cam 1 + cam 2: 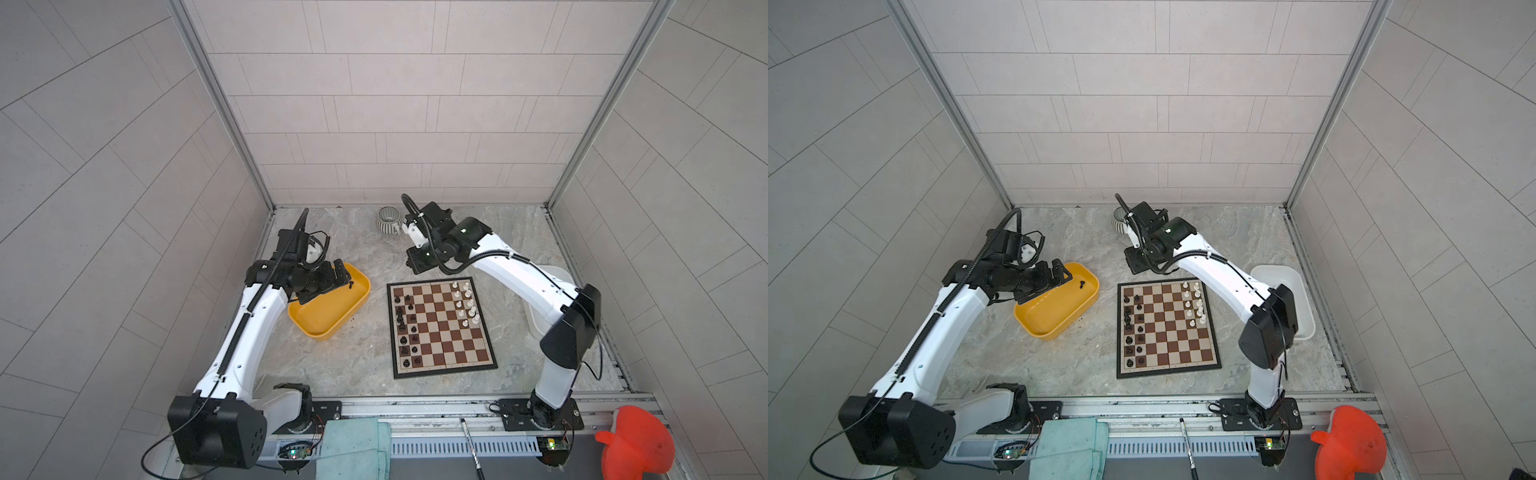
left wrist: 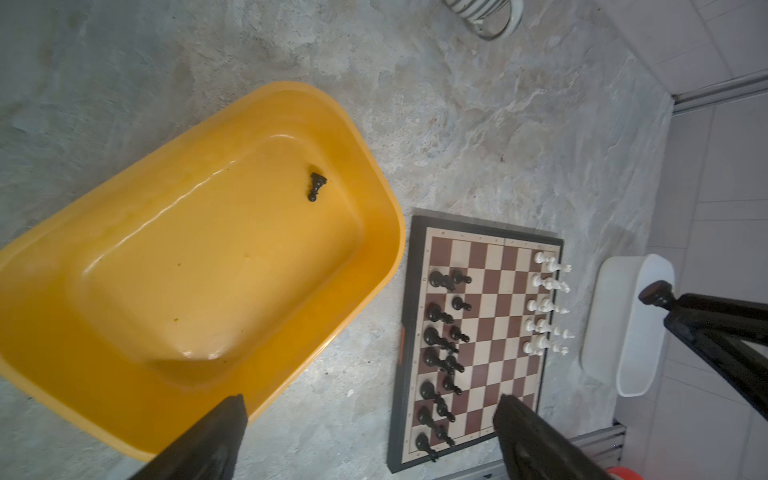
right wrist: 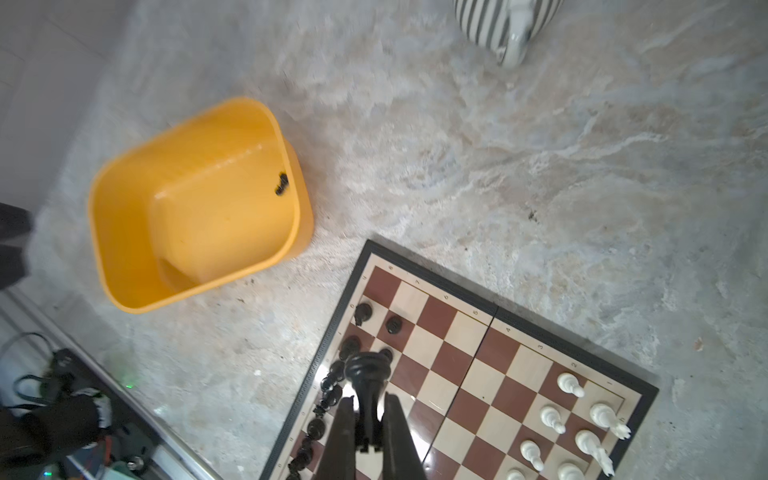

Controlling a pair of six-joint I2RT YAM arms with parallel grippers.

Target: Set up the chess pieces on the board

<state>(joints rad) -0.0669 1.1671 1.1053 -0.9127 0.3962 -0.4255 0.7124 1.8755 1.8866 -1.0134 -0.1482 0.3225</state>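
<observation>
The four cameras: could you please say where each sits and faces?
Top views: high overhead, facing down at the board; left arm and right arm show.
Left wrist: on the left arm, facing the yellow tray; open left gripper shows.
Right wrist: on the right arm, facing the board; right gripper shows, shut on a black piece.
Shared: both wrist views show the tray's lone piece.
</observation>
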